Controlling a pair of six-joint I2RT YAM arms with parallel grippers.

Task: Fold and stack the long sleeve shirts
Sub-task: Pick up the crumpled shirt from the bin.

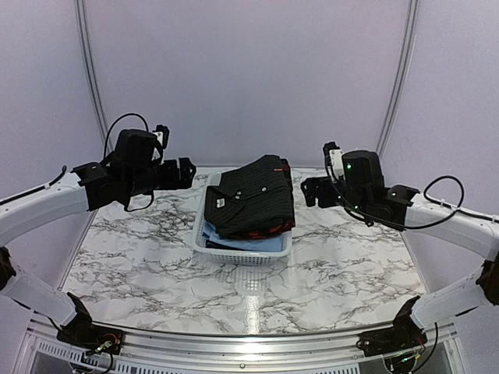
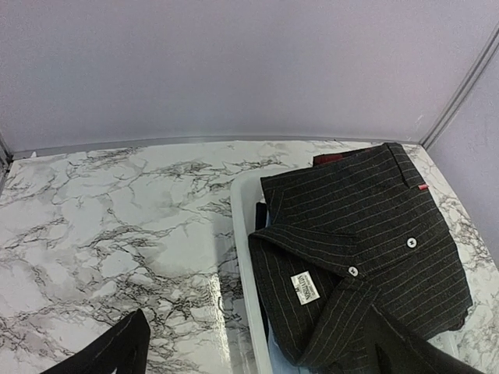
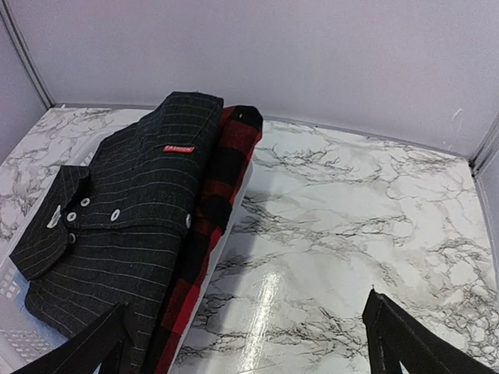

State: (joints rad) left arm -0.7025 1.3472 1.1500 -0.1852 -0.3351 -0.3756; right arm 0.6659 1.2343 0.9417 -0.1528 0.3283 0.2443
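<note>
**A:** On the marble table (image 1: 140, 265) I am seeing only the white basket (image 1: 242, 253), standing in the middle between the two arms. Which step is going on?

**B:** I am judging that both arms are reaching toward the pile right now. The shirts are lying in the basket as a folded pile. Either the stack is finished or the folding is not yet begun; I cannot tell which.

**A:** What exactly is sitting inside?

**B:** The black pinstriped shirt (image 1: 253, 195) is lying on top, with its collar toward the left arm's side, and the pile is rising above the rim. Under it the red-and-black checked shirt (image 3: 222, 179) is showing along one edge only. At the bottom some pale blue cloth (image 1: 249, 243) is peeking out; what it is, I cannot say.

**A:** And the hands?

**B:** The left gripper (image 1: 189, 173) and the right gripper (image 1: 306, 191) are hovering one at each side of the basket, touching nothing. Both are moving with their fingers (image 3: 86, 347) spread wide and holding nothing.

**A:** And if folding is needed?

**B:** Then I think one gripper is needing to come down on the black shirt, pinch it near the collar and lift only this layer. The checked one may be dragging along.
</note>
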